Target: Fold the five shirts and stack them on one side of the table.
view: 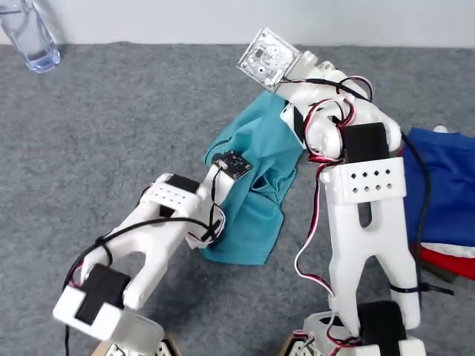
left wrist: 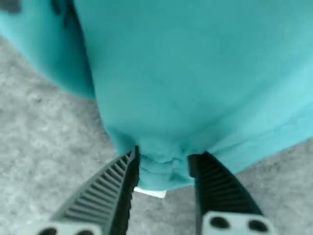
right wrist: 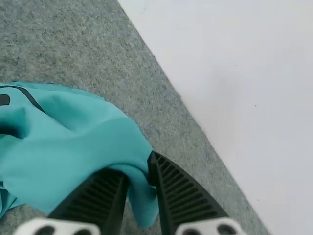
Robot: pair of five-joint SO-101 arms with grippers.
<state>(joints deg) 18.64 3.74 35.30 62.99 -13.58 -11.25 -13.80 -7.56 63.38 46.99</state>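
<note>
Finds the teal shirt point(view: 256, 204) near the middle of the grey felt table cover point(view: 111, 133), stretched on a slant between the two arms, far end toward the back edge and near end toward the arm bases. Records teal cloth with a black print, smooth over its near half, gathered into several creases around the middle, with a rounded hem at the near end lying flat on the cover. Notes a thin dark printed line on the cloth in the right wrist view. Confirms the left gripper point(left wrist: 165, 159) closing on a bunched hem, fingers still apart around the wad of cloth between them, with a small white tag point(left wrist: 149, 193) poking out below that hem. Confirms the right gripper point(right wrist: 139, 170) closed, pinching an edge of the same shirt at its far end, a flap of cloth hanging down between the fingers. Logs a blue shirt point(view: 445, 185) at the table's right edge, well apart from the teal one, resting on a red garment point(view: 445, 265). Logs a clear bottle point(view: 30, 37) at the far left corner.
</note>
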